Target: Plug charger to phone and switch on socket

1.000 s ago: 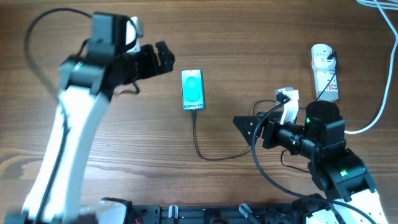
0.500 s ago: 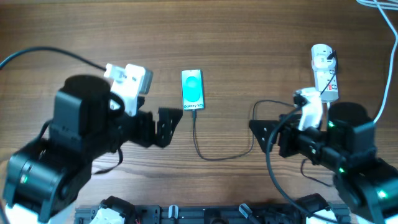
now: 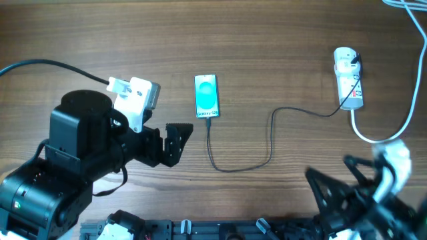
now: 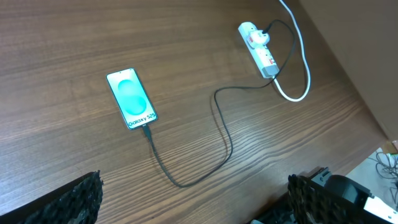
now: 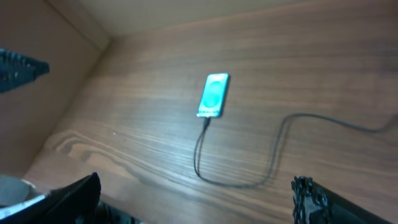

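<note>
The phone [image 3: 206,96] lies flat at the table's centre, teal screen up, also in the left wrist view [image 4: 131,98] and the right wrist view [image 5: 213,95]. The charger's black cable [image 3: 271,137] runs from the phone's near end, where its tip sits against the port, in a loop to the black plug in the white socket [image 3: 347,80] at the far right. My left gripper [image 3: 175,142] hangs open and empty, short of the phone on its left. My right gripper [image 3: 337,183] is open and empty at the near right, well back from the socket [image 4: 258,50].
A thick white cord [image 3: 377,138] leaves the socket, curves near the right edge and runs off the top right corner. A black rail [image 3: 220,229] lines the table's front edge. Bare wooden tabletop [image 3: 287,53] lies between phone and socket.
Both arms have drawn back toward the front edge. The right arm rose to the near right corner, uncovering part of the cable. Phone, cable and socket have not moved.
</note>
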